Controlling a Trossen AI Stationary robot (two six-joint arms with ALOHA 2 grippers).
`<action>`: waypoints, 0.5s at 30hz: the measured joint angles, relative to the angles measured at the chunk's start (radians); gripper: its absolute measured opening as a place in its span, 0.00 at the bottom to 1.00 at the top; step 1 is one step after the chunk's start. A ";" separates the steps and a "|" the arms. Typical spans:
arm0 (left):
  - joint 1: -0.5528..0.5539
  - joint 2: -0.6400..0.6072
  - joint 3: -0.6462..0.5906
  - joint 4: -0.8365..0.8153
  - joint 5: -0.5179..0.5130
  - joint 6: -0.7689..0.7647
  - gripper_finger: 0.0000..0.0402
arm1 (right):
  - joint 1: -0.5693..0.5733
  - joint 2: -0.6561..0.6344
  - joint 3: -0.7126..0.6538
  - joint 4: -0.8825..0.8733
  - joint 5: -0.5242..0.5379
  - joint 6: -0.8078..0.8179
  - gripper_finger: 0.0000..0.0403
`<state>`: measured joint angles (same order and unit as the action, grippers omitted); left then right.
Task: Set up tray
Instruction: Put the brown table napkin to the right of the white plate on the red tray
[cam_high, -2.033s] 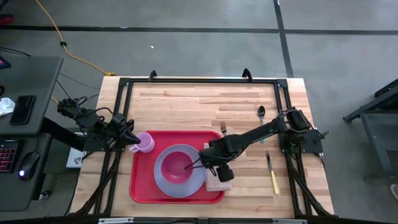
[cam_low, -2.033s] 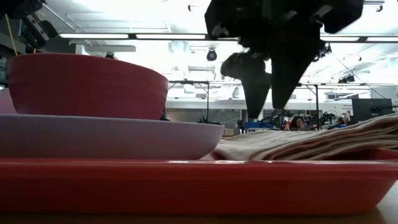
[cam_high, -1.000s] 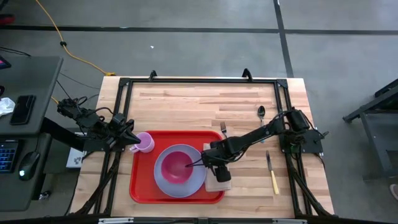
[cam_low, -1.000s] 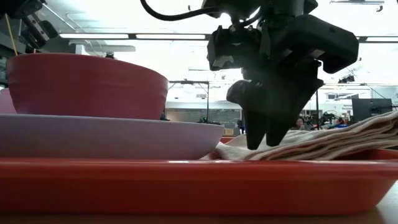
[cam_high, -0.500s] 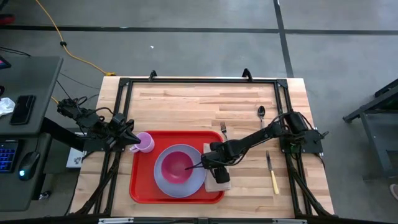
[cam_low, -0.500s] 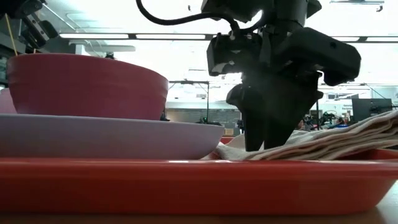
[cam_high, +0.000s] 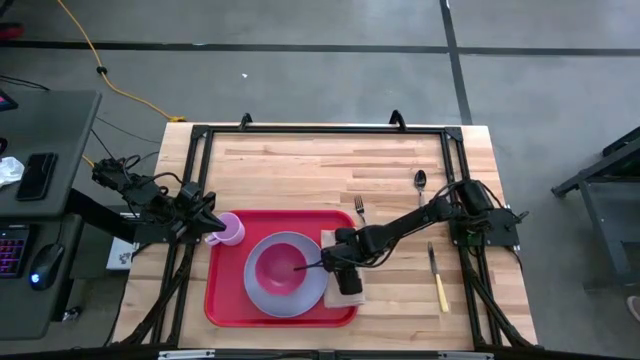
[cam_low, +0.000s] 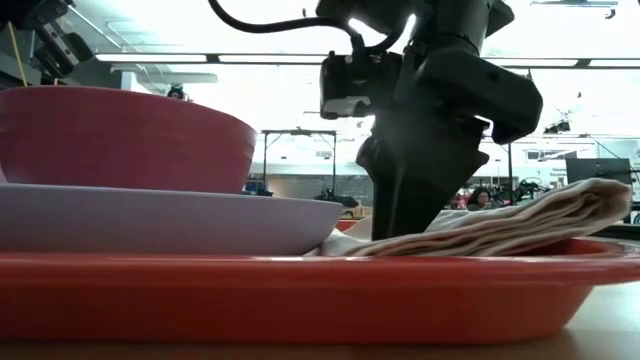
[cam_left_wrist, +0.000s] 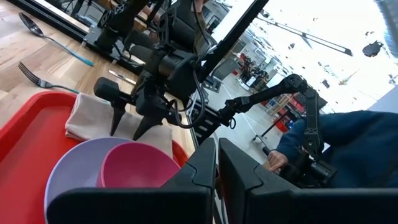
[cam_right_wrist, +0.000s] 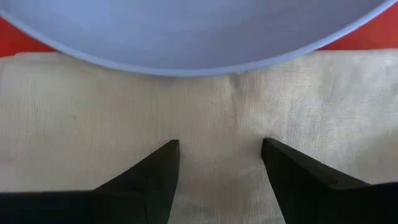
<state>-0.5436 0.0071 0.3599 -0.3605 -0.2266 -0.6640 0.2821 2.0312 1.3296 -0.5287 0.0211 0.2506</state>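
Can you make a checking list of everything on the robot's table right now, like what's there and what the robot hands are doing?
Surface: wooden table, bare at the far side.
Job's things: red tray holds a purple plate with a pink bowl on it; tan napkin lies over the tray's right edge, partly under the plate's rim.
Clutter: fork, spoon and yellow-handled knife on the wood, off the tray; pink cup at the tray's far-left corner.
Grippers: right tool open, fingertips down on the napkin; left tool shut, beside the cup.
Cables: yellow cable on the floor.
Surroundings: desk with keyboard and mouse at left.
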 joint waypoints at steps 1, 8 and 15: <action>0.000 0.000 0.000 0.000 0.000 0.000 0.12 | 0.000 0.000 0.000 -0.001 0.005 0.008 0.53; 0.000 0.000 0.000 0.000 -0.001 -0.015 0.12 | 0.000 0.000 0.000 0.000 0.025 0.040 0.47; 0.000 0.000 0.000 0.000 -0.001 -0.022 0.12 | -0.002 0.000 -0.001 0.007 0.019 0.041 0.33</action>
<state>-0.5434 0.0069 0.3599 -0.3603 -0.2276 -0.6857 0.2806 2.0315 1.3285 -0.5221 0.0399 0.2920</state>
